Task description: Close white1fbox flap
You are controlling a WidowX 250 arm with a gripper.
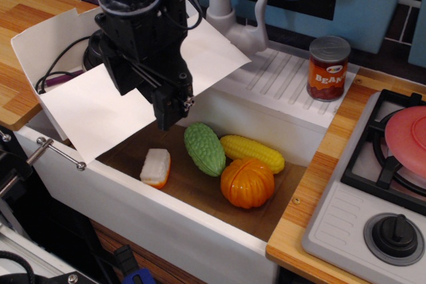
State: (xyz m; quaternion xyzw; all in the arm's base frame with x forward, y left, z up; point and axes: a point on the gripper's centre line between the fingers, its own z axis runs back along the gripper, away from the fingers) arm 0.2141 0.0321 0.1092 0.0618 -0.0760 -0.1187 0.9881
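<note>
The white1fbox (93, 114) sits at the left end of the sink. It is a large white cardboard box with its flaps spread open: one at the back left (40, 38), one to the right (216, 54), and one hanging forward over the sink. No barcode or stripe shows from here. A black cable and a purple item (63, 78) lie inside. My black gripper (170, 116) points down over the box opening, its tip just past the front flap's right edge. It is seen side-on, so no gap between the fingers shows.
The sink basin (200, 194) holds a green gourd (204, 147), a yellow corn cob (251, 152), an orange pumpkin (247, 182) and a white-orange piece (156, 167). A beans can (328, 68) stands on the drainer. The faucet (233, 14) is behind and the stove (393, 171) is at the right.
</note>
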